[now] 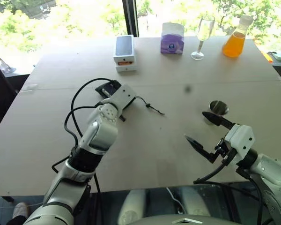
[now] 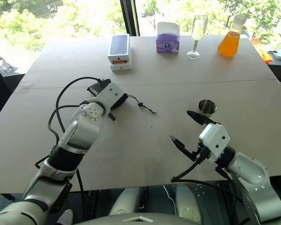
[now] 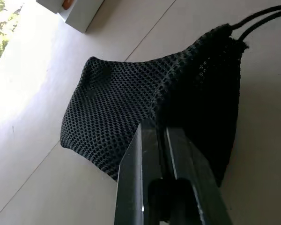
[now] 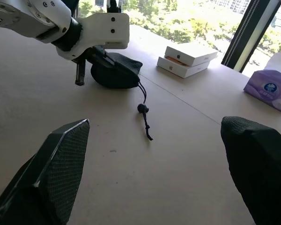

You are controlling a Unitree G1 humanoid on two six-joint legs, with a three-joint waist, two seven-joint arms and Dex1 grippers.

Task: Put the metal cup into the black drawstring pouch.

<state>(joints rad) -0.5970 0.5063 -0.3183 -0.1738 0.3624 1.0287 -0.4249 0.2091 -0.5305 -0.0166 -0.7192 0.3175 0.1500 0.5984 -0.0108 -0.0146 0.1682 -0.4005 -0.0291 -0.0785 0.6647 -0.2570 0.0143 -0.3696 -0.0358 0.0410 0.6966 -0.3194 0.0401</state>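
Note:
The black drawstring pouch [image 3: 112, 108], a mesh fabric bag, lies on the table at the left [image 1: 107, 87], and its cord and bead [image 1: 149, 106] trail to the right. My left gripper [image 3: 161, 129] is shut, with its fingertips pinching the pouch's near side, where the fabric creases. The metal cup [image 1: 218, 108] stands upright and empty on the right side of the table. My right gripper [image 1: 195, 125] hovers wide open just in front and left of the cup, holding nothing. In the right wrist view its fingers [image 4: 61, 159] frame the pouch [image 4: 114, 75].
Along the far edge stand two stacked white phone boxes [image 1: 124, 52], a purple tissue pack [image 1: 172, 38], a clear stemmed glass [image 1: 203, 35] and a flask of orange liquid [image 1: 235, 42]. Bare wooden table [image 1: 168, 150] lies between the pouch and the cup.

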